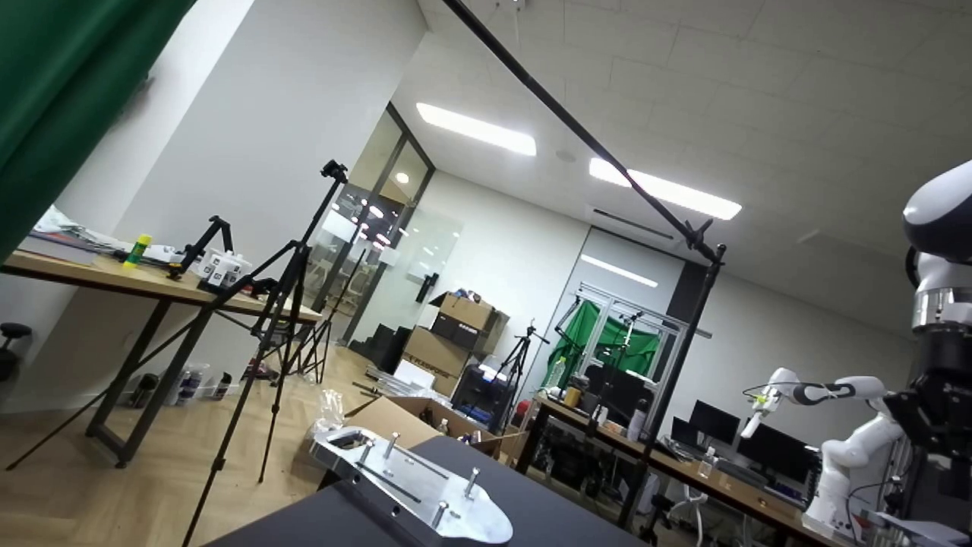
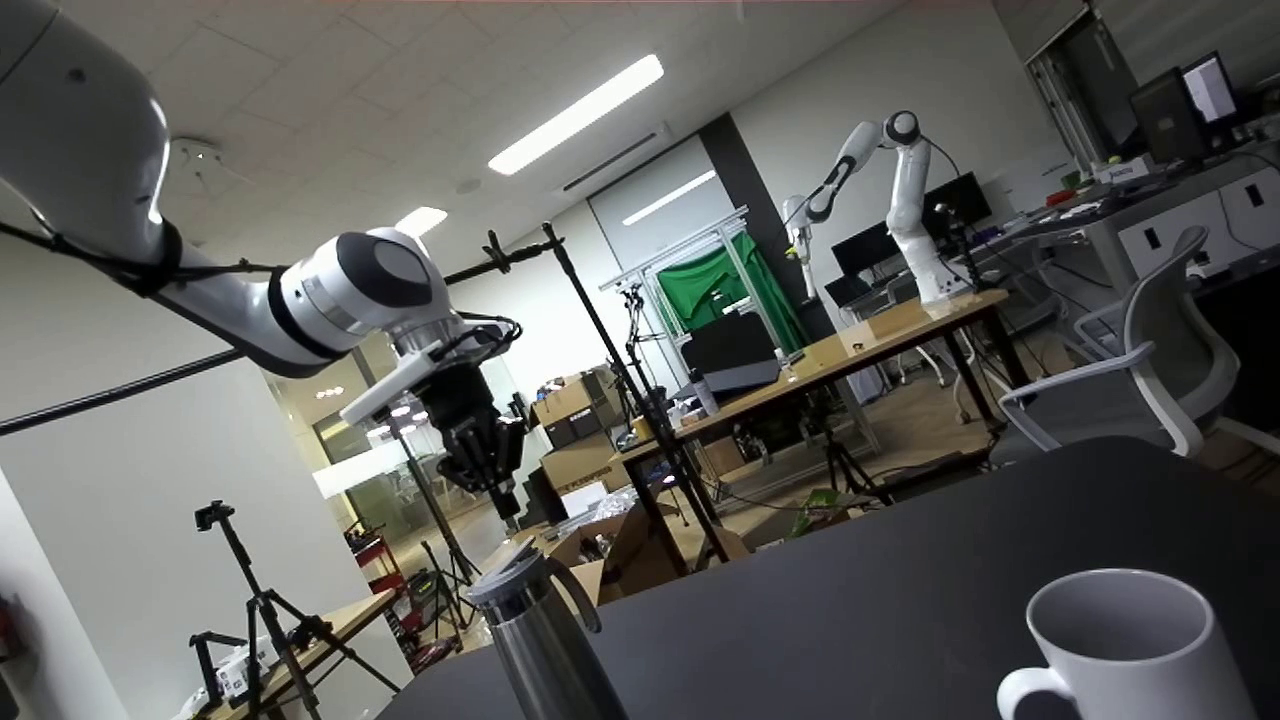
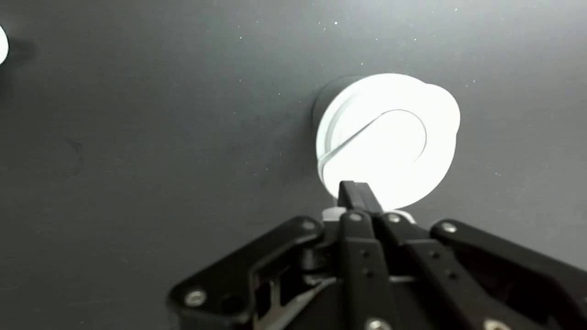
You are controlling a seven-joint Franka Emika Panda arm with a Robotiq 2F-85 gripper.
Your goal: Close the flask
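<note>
Angled down from upper left in an exterior view on a white arm (image 2: 355, 290); hovering with the gripper (image 2: 508, 503), with fingers (image 3: 349, 195) pressed together in the wrist view and holding nothing, just above a steel flask (image 2: 560, 660), upright on a dark table (image 2: 850, 590) with lid (image 2: 512, 580) on and handle (image 2: 577, 592) rightward; joined far right by a white mug (image 2: 1150, 660).
</note>
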